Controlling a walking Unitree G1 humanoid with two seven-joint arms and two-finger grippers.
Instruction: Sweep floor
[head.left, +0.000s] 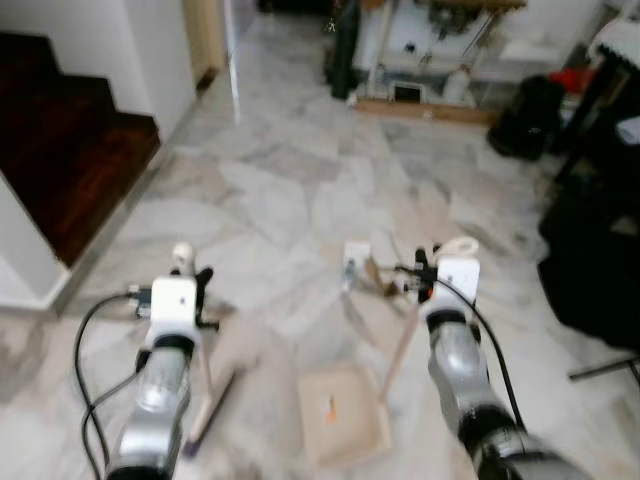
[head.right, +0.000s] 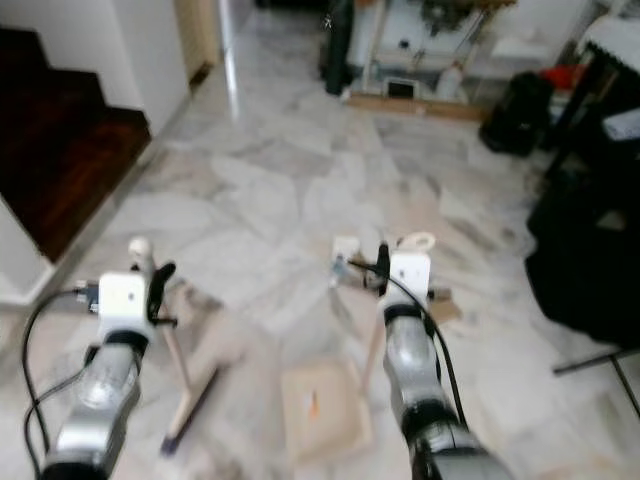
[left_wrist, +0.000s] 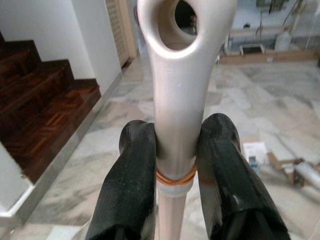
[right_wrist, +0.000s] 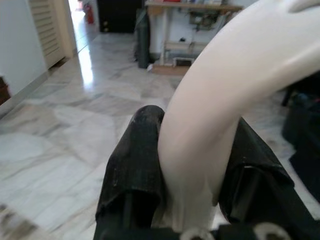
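Observation:
My left gripper (head.left: 192, 275) is shut on the cream handle of a broom (left_wrist: 175, 95), near its looped top end. The stick runs down to the broom head (head.left: 208, 415) on the marble floor. My right gripper (head.left: 424, 270) is shut on the curved white handle (right_wrist: 225, 100) of a long-handled dustpan. Its beige pan (head.left: 345, 418) lies flat between my arms with a small orange scrap in it. Litter lies just beyond: a small white box (head.left: 356, 260) and brown cardboard bits (head.left: 382, 278).
Dark wooden stairs (head.left: 70, 140) rise at the left beside a white wall. Black bags (head.left: 595, 250) and a metal leg (head.left: 605, 370) crowd the right side. A low shelf unit (head.left: 430, 60) and another black bag (head.left: 525, 115) stand at the back. Marble floor stretches ahead.

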